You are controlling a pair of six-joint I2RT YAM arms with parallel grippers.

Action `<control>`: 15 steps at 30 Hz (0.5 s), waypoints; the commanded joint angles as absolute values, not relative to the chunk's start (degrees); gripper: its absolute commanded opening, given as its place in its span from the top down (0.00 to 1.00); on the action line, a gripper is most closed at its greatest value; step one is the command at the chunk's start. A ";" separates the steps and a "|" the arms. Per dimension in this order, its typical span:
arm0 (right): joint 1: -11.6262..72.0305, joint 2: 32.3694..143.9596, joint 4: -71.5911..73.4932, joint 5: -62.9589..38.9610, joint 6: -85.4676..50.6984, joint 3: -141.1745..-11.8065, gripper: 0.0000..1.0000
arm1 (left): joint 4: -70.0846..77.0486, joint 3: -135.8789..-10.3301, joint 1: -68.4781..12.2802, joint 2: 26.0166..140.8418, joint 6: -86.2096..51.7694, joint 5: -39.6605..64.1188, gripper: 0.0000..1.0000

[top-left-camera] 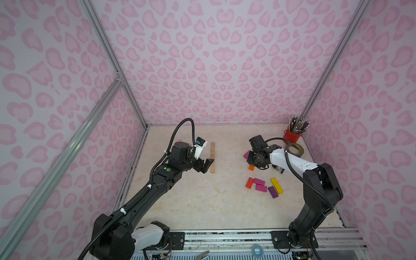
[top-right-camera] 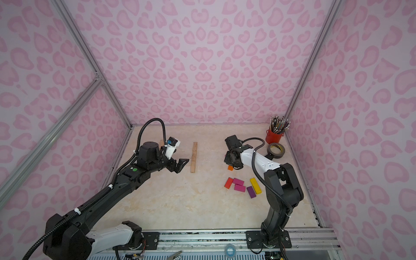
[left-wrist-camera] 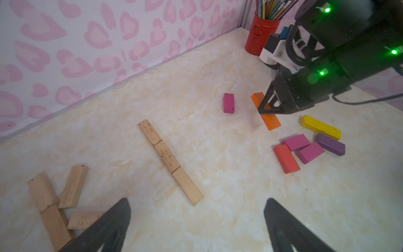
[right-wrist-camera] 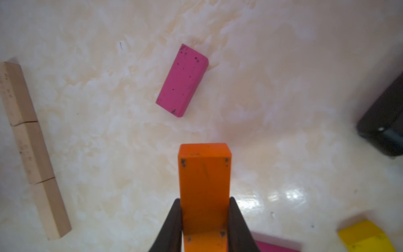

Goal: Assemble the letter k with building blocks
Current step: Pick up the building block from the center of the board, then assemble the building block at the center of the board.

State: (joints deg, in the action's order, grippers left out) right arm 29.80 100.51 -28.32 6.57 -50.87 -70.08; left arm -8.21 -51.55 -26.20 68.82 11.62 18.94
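Observation:
My right gripper (right-wrist-camera: 205,199) is shut on an orange block (right-wrist-camera: 204,174), both fingers pressed to its long sides. The left wrist view shows that gripper (left-wrist-camera: 265,107) low over the table with the orange block (left-wrist-camera: 270,122) sticking out both ways. A lone magenta block (right-wrist-camera: 182,80) lies just beyond it. Three plain wooden blocks (top-left-camera: 212,157) form a straight line end to end in the middle. My left gripper (top-left-camera: 208,165) hovers open beside the near end of that line, holding nothing. More plain blocks (left-wrist-camera: 54,203) lie in a k-like shape by the left arm.
A cluster of coloured blocks lies near the right arm: red-orange (top-left-camera: 249,182), two magenta (top-left-camera: 260,184), purple (top-left-camera: 273,192) and yellow (top-left-camera: 276,185). A red cup of pencils (top-left-camera: 292,135) and a grey tape roll (top-left-camera: 295,149) stand in the back right corner. Pink walls enclose three sides.

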 commanded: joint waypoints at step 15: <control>38.58 122.70 -24.56 11.50 -84.86 -90.71 0.81 | -7.01 -50.96 -24.98 66.71 9.93 12.83 0.02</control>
State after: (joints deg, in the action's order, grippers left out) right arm 38.61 120.68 -23.81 11.11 -80.68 -89.03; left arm -8.19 -51.07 -25.19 66.96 10.17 13.39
